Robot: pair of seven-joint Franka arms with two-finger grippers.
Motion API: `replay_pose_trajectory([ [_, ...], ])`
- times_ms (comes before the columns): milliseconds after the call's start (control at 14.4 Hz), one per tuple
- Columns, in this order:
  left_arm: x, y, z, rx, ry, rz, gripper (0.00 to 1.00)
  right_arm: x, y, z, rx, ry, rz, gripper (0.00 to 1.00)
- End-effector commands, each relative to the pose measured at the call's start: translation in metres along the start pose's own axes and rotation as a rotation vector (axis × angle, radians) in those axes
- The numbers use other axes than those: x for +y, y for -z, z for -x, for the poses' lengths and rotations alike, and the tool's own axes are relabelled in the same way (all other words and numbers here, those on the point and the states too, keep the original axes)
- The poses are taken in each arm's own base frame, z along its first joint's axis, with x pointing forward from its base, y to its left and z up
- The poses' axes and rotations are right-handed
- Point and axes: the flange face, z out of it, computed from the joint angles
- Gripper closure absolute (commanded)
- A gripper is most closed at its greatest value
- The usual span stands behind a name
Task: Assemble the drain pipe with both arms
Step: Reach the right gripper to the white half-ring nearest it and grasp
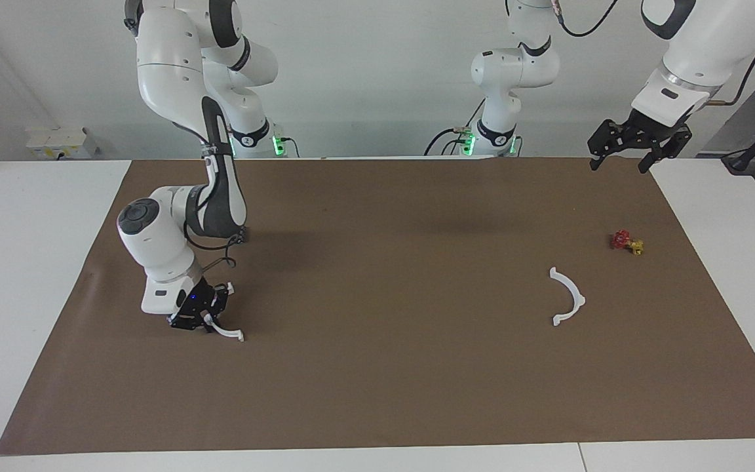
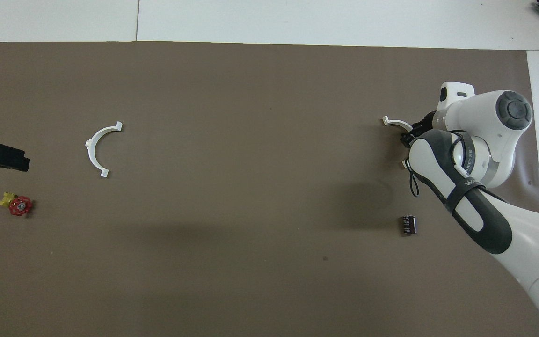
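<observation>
Toward the right arm's end from the free half-ring (image 1: 569, 296): right gripper (image 1: 202, 319) down at mat level, clamped on the second half-ring (image 1: 228, 332), presumably for mating. Left gripper (image 1: 639, 145) raised, splayed, waiting.

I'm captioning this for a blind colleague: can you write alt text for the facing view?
The right gripper is down at the brown mat, on one white half-ring. The other half-ring lies alone toward the left arm's end, where the left gripper hangs open above the mat's edge, near a small red and yellow piece.
</observation>
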Motion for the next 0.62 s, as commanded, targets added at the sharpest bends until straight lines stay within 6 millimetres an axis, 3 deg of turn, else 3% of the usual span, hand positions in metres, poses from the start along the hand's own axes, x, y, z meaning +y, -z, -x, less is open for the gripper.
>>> replay_pose_trajectory([
  [0, 0.001, 0.0, 0.007, -0.004, 0.008, 0.014, 0.0, -0.019, 0.022, -0.02, -0.031, -0.092, -0.048, 1.0],
  [208, 0.001, 0.0, 0.007, -0.004, 0.008, 0.014, 0.0, -0.078, 0.036, -0.058, -0.051, -0.189, -0.056, 1.0],
  [555, 0.001, 0.0, 0.007, -0.004, 0.008, 0.014, 0.0, -0.166, 0.039, -0.101, -0.053, -0.302, -0.028, 1.0],
])
